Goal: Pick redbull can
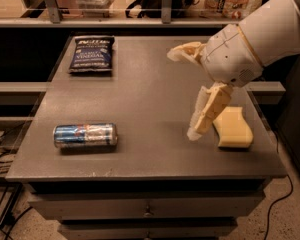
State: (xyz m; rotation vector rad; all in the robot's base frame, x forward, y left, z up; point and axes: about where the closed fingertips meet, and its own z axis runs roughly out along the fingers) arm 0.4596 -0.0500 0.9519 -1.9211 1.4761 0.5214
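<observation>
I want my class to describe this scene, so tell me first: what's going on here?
A robot arm's end effector hangs open and empty over the right part of the table, next to the sponge. The can lies on its side near the front left edge, untouched and well apart from the end effector. A chip bag lies flat at the back left. The pick is not yet done.

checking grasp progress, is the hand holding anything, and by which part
Nothing is held. The hand hangs open over the right of the table, by the yellow sponge; the redbull can lies on its side, front left, untouched.
</observation>
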